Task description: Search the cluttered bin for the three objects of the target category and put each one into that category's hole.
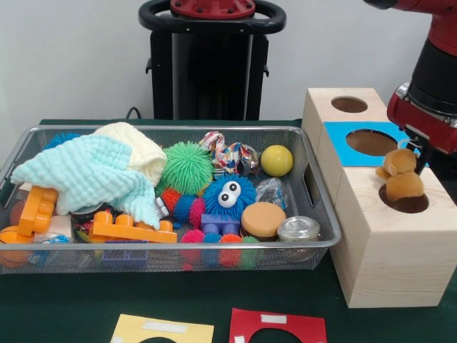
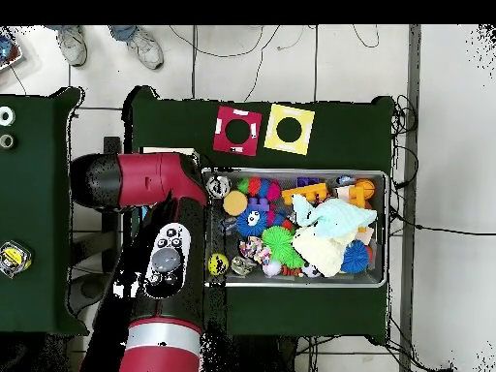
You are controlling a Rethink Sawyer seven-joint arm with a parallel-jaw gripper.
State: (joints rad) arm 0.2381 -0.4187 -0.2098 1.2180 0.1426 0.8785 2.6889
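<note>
Brown teddy bear sits half in the nearest hole of the wooden box, head and upper body above the rim, lower body down in the opening. Directly above it, the gripper on the red and black arm; a dark finger shows just beside the bear's head, and the jaws are clasping the bear (the arm's bulk hides them in the overhead view).

Box has three holes in a row: the nearest with the bear, the middle one framed by a blue card, the farthest plain wood.

Left of the box, touching or nearly so, the wire mesh bin. Contents: pale mint cloth draped over a cream one at the left, green spiky ball, blue furry toy with googly eyes, yellow ball, orange plastic blocks, a tan disc, a clear jar.

On the green table in front of the bin: yellow card and red card, each with a hole cutout.
</note>
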